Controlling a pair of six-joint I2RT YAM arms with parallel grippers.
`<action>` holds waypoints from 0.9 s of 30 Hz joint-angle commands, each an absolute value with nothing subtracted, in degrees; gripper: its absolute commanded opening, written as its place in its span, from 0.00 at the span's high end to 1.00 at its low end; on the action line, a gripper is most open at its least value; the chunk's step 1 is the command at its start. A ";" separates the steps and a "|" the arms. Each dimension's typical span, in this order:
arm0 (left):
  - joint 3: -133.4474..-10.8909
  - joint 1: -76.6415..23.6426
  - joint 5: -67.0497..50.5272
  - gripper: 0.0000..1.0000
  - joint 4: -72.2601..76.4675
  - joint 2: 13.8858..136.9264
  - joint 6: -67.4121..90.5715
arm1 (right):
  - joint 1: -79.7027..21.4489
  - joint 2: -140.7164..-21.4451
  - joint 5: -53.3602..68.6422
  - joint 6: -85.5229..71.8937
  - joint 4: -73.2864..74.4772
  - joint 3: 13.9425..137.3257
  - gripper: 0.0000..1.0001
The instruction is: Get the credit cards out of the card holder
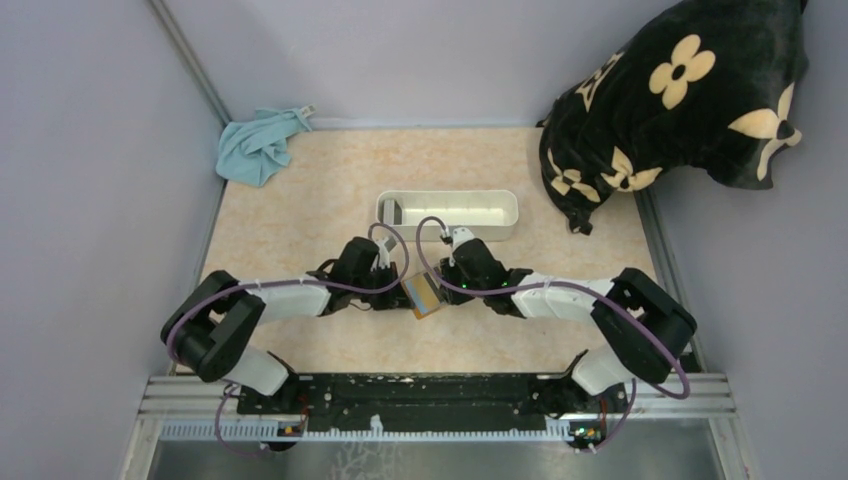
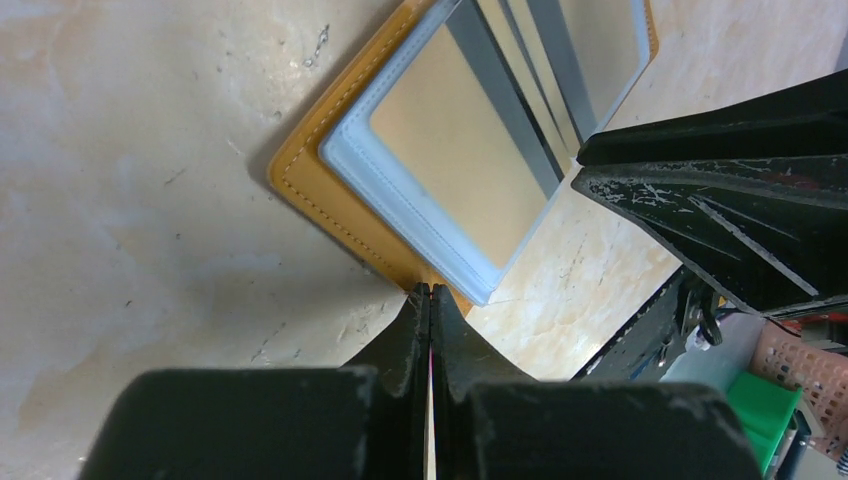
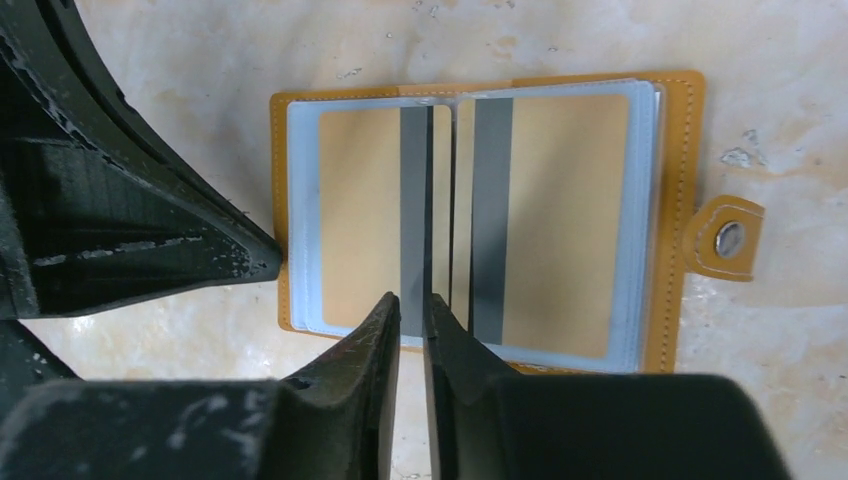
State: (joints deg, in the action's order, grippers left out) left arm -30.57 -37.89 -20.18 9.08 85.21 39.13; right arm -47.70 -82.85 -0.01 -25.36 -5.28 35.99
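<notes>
One card holder (image 3: 672, 200) lies open and flat on the desk (image 1: 300, 210), about midway between the left and right edges and nearer the near edge than the far one. Its orange-brown cover frames clear sleeves, and a snap tab (image 3: 729, 238) sticks out from one side. Two credit cards (image 3: 355, 220) show in the sleeves, one on each side of the fold. Both are tan-gold with a dark stripe, and both are still tucked in.

Two pincers meet at the holder. The right pincer (image 3: 410, 305) sits at the sleeves' edge by the fold, its jaws narrow with only a slit between them. I cannot tell whether they pinch a sleeve. The left pincer (image 2: 430, 292) is fully closed, finger against finger, with its tip touching the cover's rim near a corner. It holds nothing that can be seen.

Beyond the holder, towards the far edge, stands one long white tray (image 1: 447, 213). One pale blue cloth (image 1: 260, 146) is crumpled at the far left corner. One black cushion (image 1: 680, 100) with cream flowers leans over the far right corner.

The desk is beige with a marbled look and is marked with small scuffs. Plain grey-lilac walls (image 1: 90, 150) close it in on three sides. A metal rail (image 1: 430, 392) along the near edge carries both arm bases.
</notes>
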 commanded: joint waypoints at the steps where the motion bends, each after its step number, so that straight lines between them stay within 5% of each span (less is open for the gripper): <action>1: -29.79 -38.14 -21.00 1.00 11.70 86.37 39.71 | -46.90 -83.88 2.56 -26.69 -11.01 35.64 0.82; 7: -30.50 -38.14 -21.94 1.00 12.73 88.40 39.91 | -45.81 -83.19 2.47 -26.97 -11.16 34.67 0.74; 27: -33.74 -38.21 -22.67 1.00 9.46 84.78 39.90 | -43.27 -81.92 3.34 -27.66 -12.48 32.97 0.74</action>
